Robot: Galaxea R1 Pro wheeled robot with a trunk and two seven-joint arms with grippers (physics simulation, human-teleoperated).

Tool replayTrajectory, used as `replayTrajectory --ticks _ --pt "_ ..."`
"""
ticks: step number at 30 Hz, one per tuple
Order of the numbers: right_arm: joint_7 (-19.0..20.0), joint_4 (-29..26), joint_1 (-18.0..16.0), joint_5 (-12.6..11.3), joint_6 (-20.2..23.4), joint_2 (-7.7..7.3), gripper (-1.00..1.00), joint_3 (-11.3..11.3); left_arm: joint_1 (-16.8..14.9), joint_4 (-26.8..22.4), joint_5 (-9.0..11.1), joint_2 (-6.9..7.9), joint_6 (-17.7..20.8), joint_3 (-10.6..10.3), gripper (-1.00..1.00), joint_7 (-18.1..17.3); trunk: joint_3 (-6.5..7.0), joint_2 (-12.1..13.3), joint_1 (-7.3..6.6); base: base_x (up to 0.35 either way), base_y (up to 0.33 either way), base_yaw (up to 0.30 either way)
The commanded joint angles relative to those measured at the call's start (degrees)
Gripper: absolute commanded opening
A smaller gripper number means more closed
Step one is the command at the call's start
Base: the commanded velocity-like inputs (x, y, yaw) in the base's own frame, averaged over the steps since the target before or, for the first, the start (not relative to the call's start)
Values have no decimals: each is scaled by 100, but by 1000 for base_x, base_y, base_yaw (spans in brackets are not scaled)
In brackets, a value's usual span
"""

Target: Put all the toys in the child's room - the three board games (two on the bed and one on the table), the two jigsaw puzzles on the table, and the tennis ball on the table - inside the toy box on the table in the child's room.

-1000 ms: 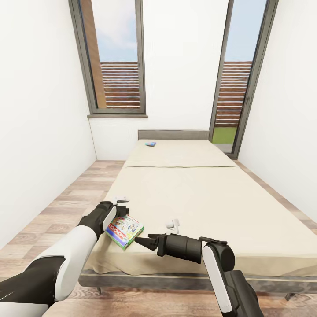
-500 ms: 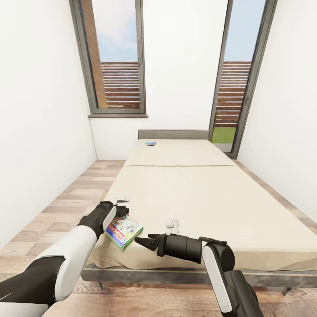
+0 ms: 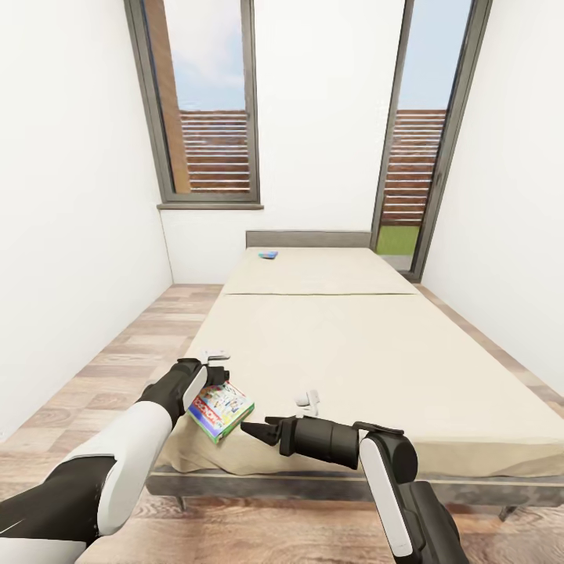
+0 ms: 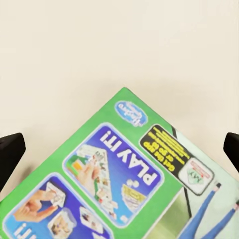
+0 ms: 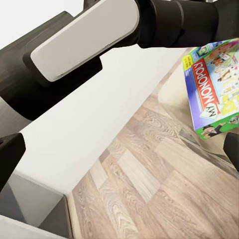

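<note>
The green-edged board game (image 3: 222, 408) hangs tilted at the bed's (image 3: 352, 352) front left corner, held by my left gripper (image 3: 219, 374). In the left wrist view the box (image 4: 119, 184) points a corner forward, and the gripper's (image 4: 119, 152) fingertips (image 4: 10, 154) bracket that corner, spread wide. My right gripper (image 3: 244, 429) hovers just right of the box, open and holding nothing. Its wrist view shows the box (image 5: 214, 89) over the bed's edge, below my left forearm (image 5: 99, 35). A small blue board game (image 3: 269, 255) lies at the bed's far end.
Wood-plank floor (image 3: 117, 368) runs along the bed's left side up to a white wall (image 3: 70, 235). Narrower floor (image 3: 509, 352) lies along its right side. A window (image 3: 207, 110) and a glass door (image 3: 415, 157) stand behind the grey headboard (image 3: 309, 239).
The whole view has drawn back a little from the bed, whose front edge sits higher in the picture. The green-edged box has stayed with my left gripper. Both arms hold the same pose.
</note>
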Motion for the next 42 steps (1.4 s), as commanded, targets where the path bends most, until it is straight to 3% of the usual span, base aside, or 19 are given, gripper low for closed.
replayTrajectory --ticks 1,42 --pt "20 -3 -3 11 26 2 100 -5 -1 -10 -2 -6 29 38 100 13 -6 -3 -1 -28 0 0" --pt "9 -3 -3 12 25 2 100 4 -1 -10 -2 -41 29 38 100 13 -6 -3 -1 -44 0 0"
